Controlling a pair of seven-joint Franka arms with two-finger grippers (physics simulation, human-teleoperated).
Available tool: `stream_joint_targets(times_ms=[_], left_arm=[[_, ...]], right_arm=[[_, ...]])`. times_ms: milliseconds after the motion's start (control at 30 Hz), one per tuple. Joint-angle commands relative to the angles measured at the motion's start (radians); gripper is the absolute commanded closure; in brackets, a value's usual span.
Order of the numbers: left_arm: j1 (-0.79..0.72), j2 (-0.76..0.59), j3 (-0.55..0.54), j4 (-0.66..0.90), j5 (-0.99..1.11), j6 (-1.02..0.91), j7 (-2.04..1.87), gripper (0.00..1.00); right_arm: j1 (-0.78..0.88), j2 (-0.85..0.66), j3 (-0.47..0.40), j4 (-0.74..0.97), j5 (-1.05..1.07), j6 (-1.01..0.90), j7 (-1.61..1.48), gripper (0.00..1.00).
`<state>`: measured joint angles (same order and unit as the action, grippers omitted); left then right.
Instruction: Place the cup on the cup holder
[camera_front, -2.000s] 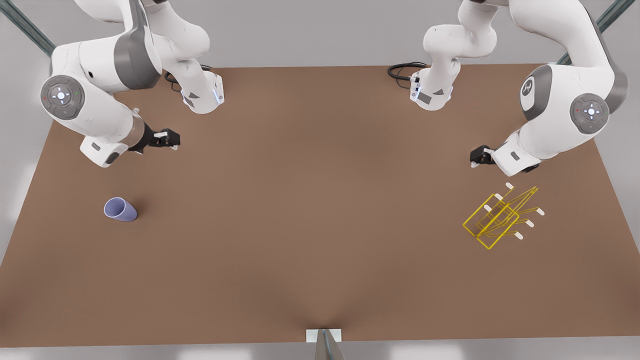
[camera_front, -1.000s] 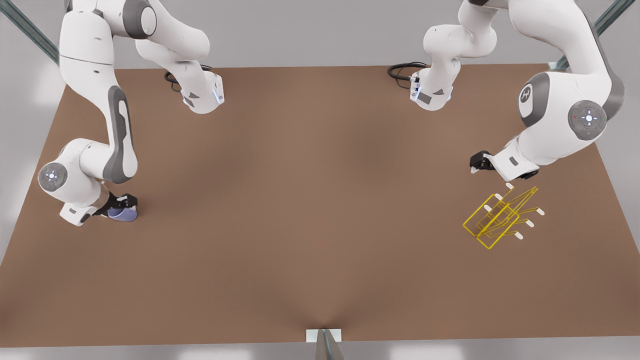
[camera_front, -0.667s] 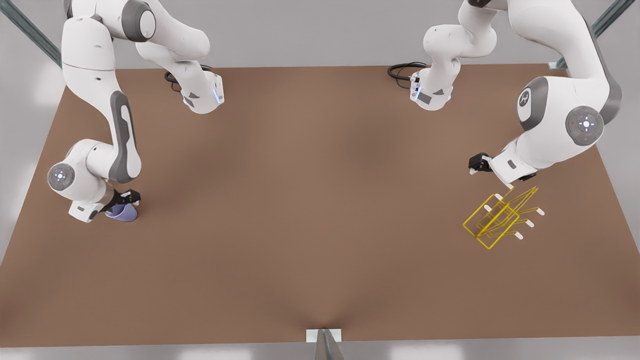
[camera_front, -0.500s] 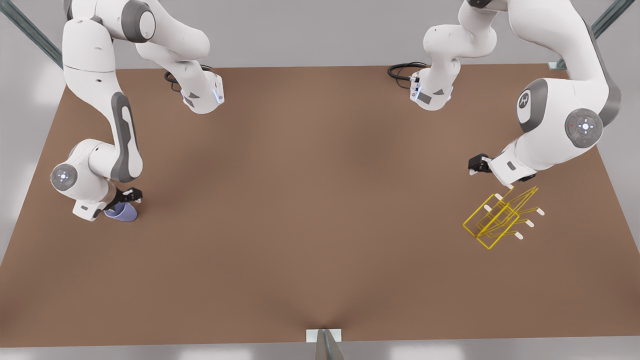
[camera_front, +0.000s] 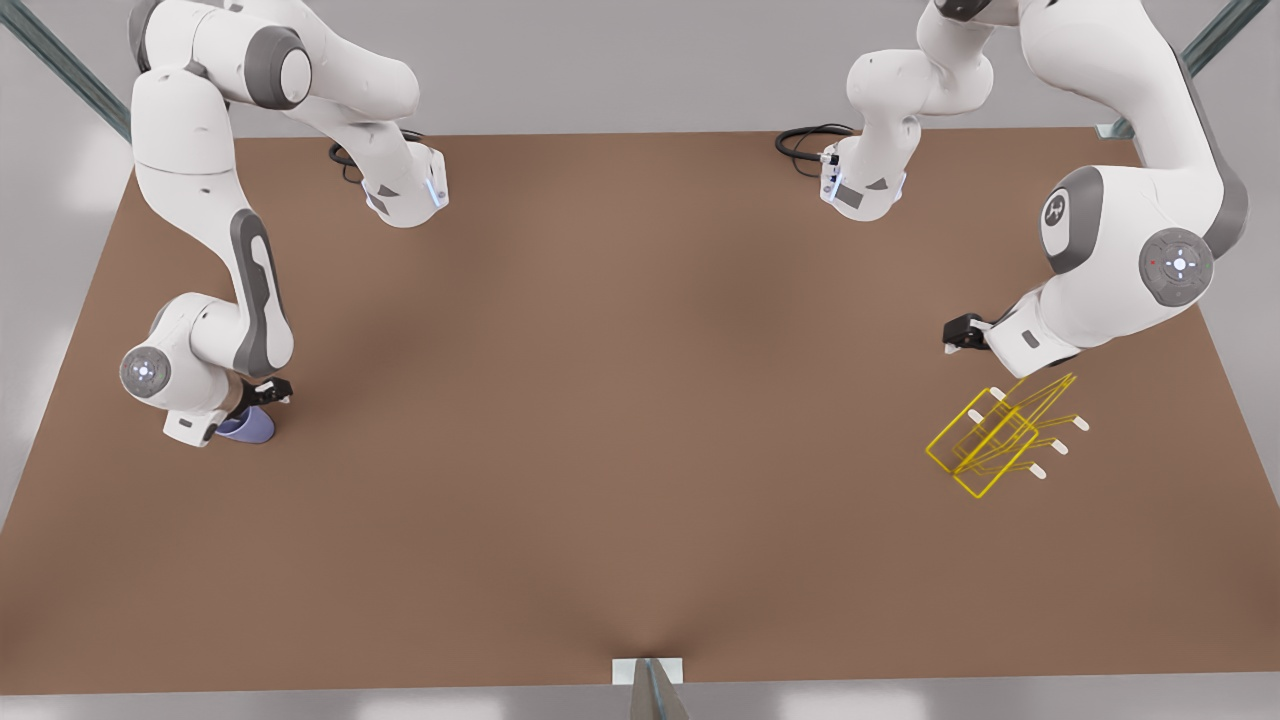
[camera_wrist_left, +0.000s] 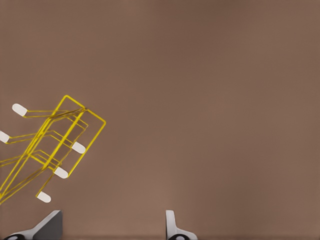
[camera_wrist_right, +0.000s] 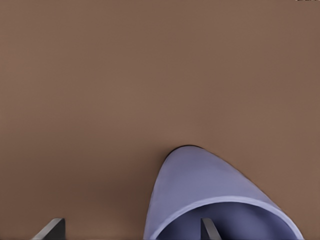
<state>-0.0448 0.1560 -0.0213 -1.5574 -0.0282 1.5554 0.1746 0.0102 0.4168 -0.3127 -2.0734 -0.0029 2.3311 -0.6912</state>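
The lavender-blue cup (camera_front: 252, 428) stands upright near the front view's left table edge, partly hidden under the wrist. My right gripper (camera_front: 264, 394) is on it and open. In the right wrist view one fingertip (camera_wrist_right: 206, 227) is inside the mouth of the cup (camera_wrist_right: 200, 190) and the other stands well outside its wall. The yellow wire cup holder (camera_front: 1000, 435) rests at the front view's right. My left gripper (camera_front: 960, 336) hovers just behind it, open and holding nothing. The left wrist view shows the cup holder (camera_wrist_left: 50, 145) off to one side of my left gripper (camera_wrist_left: 111, 227).
The brown table (camera_front: 640, 420) spreads wide between cup and holder. Both arm bases (camera_front: 405, 190) stand at its far edge with black cables. A small grey bracket (camera_front: 648, 680) sits at the near edge.
The right arm dropped from above the table onto the cup, then its wrist shifted slightly toward the front view's right. The left arm only drifted a little near the holder.
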Motion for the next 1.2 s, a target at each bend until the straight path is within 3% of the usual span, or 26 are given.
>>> stream_joint_targets(times_ms=[0,33,167,367,500,833,967,1167], left_arm=[[-0.001,-0.001,0.000,0.000,0.001,-0.001,-0.006,0.00],[-0.001,-0.001,0.000,0.000,0.001,-0.001,-0.006,0.00],[-0.001,-0.001,0.000,0.000,0.001,-0.003,-0.006,0.00],[-0.001,-0.001,0.000,0.000,0.001,-0.011,-0.007,0.00],[-0.003,-0.001,-0.002,0.000,0.001,-0.011,-0.007,0.00],[-0.003,-0.004,0.000,0.028,0.001,-0.050,-0.004,0.00],[0.000,-0.001,0.004,0.045,0.002,-0.112,-0.004,0.00],[0.000,-0.003,0.017,0.046,0.001,-0.121,-0.004,0.00]], right_arm=[[-0.001,0.000,0.000,0.003,0.001,0.001,-0.036,0.04],[0.001,0.007,0.000,0.004,0.001,0.001,-0.036,0.17],[0.001,0.017,-0.012,0.012,0.000,-0.007,-0.045,0.45],[0.002,0.019,-0.014,0.033,0.000,-0.062,-0.036,0.58],[0.005,0.020,-0.012,0.047,0.000,-0.078,-0.031,0.79],[0.079,0.023,0.006,0.196,0.004,-0.180,-0.040,0.79],[0.292,0.025,0.027,0.349,0.147,-0.251,0.022,0.79],[0.588,0.137,0.027,0.506,0.726,-0.239,0.217,0.79]])
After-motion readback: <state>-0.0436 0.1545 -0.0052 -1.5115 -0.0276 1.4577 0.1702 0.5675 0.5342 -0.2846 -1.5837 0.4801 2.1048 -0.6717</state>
